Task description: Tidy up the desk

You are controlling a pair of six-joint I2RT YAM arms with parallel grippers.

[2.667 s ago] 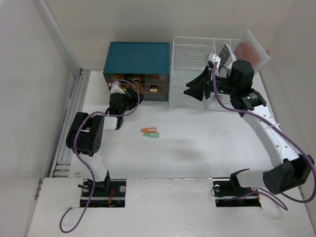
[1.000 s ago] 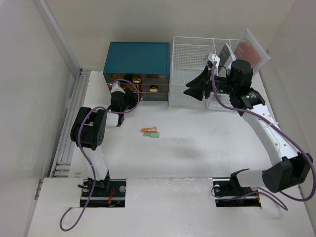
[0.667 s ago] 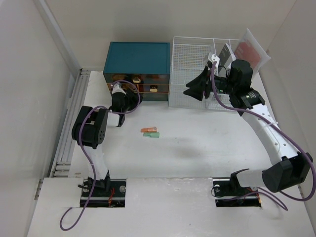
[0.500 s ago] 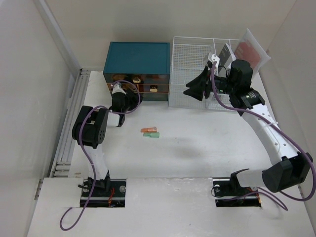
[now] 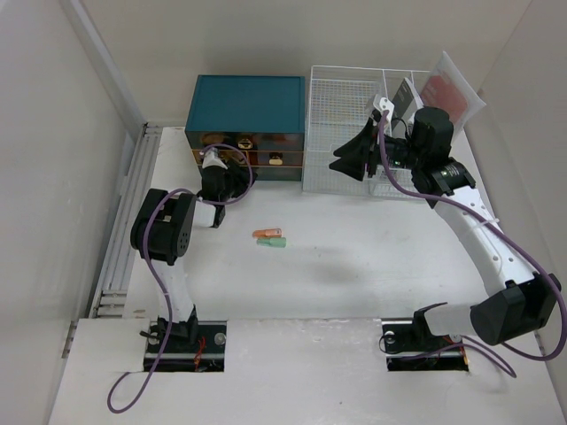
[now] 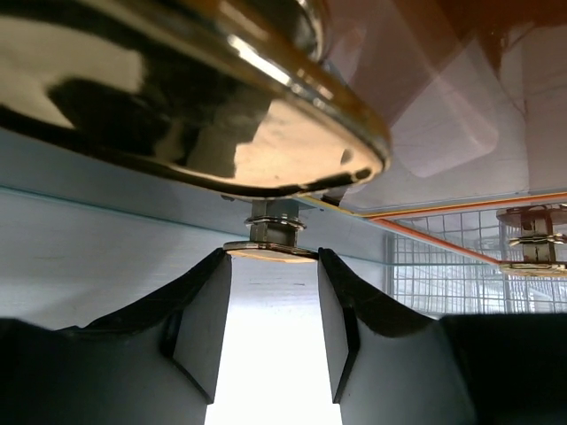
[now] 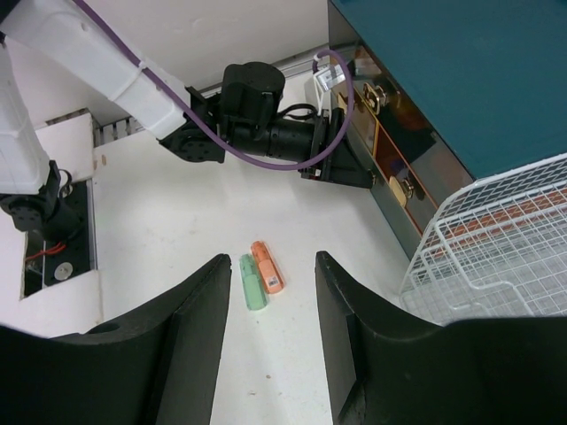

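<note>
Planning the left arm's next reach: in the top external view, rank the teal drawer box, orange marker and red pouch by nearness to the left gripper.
1. Teal drawer box, right at the left gripper.
2. Orange marker, in the middle.
3. Red pouch, far right corner.

- Overhead view: even, bright, diffuse light; soft shadows on the worktop [image 5: 354, 274].
- Left wrist view: drawer handle [image 6: 221, 115] blurred, glaring (too close).
</note>
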